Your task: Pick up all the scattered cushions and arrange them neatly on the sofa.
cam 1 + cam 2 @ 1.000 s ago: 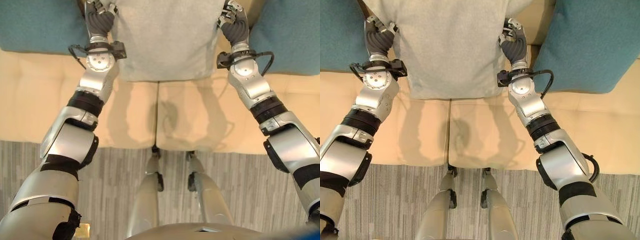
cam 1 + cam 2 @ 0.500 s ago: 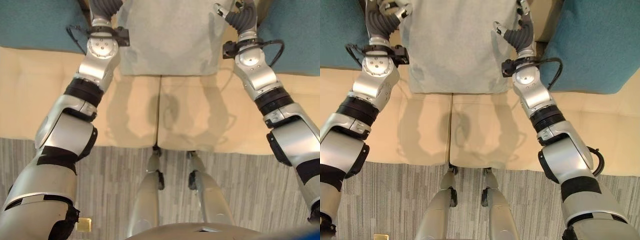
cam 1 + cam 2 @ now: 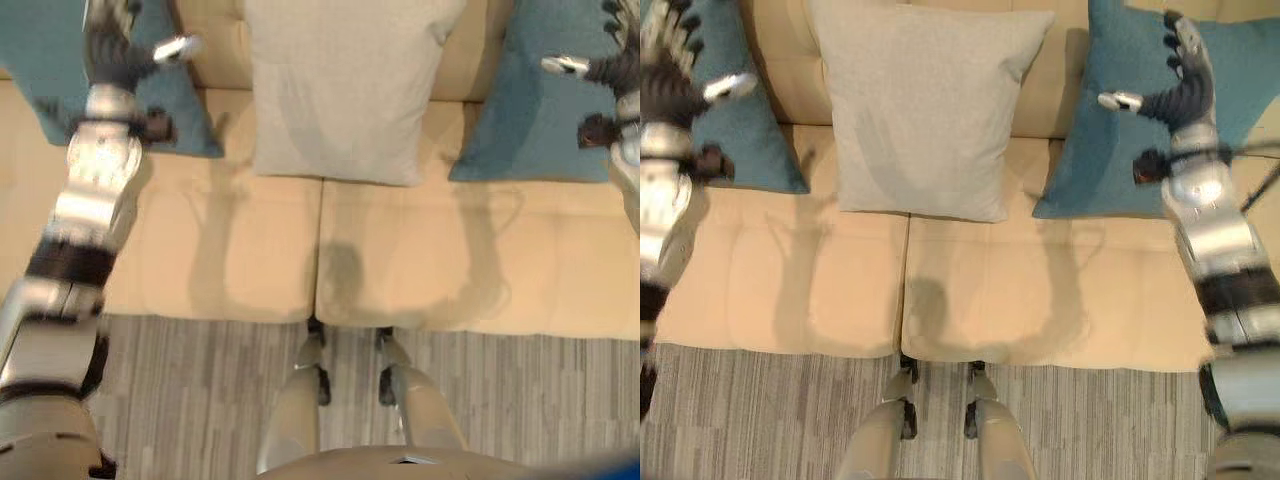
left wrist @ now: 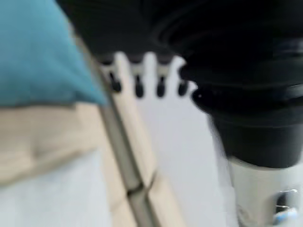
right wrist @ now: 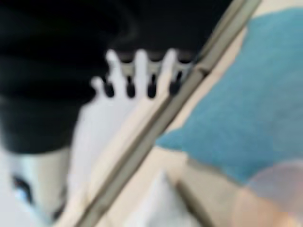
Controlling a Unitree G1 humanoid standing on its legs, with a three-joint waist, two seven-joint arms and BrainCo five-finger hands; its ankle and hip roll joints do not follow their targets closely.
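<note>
A light grey cushion [image 3: 340,90] leans upright against the middle of the beige sofa's [image 3: 400,260] backrest, with nothing touching it. A teal cushion [image 3: 750,130] stands at its left and another teal cushion [image 3: 1110,130] at its right. My left hand [image 3: 112,50] hovers in front of the left teal cushion, fingers spread and open, holding nothing. In front of the right teal cushion my right hand [image 3: 1188,85] is raised, open and empty too. Each wrist view shows straight fingers [image 4: 137,80] [image 5: 137,75] beside a teal cushion [image 4: 33,52] [image 5: 246,94].
The sofa seat has two wide beige cushions with a seam down the middle [image 3: 905,280]. A grey striped carpet [image 3: 180,400] lies in front of the sofa.
Both hands have let go of the grey cushion's sides and swung outward, left and right. The cushion now rests alone against the backrest. The camera has tilted up.
</note>
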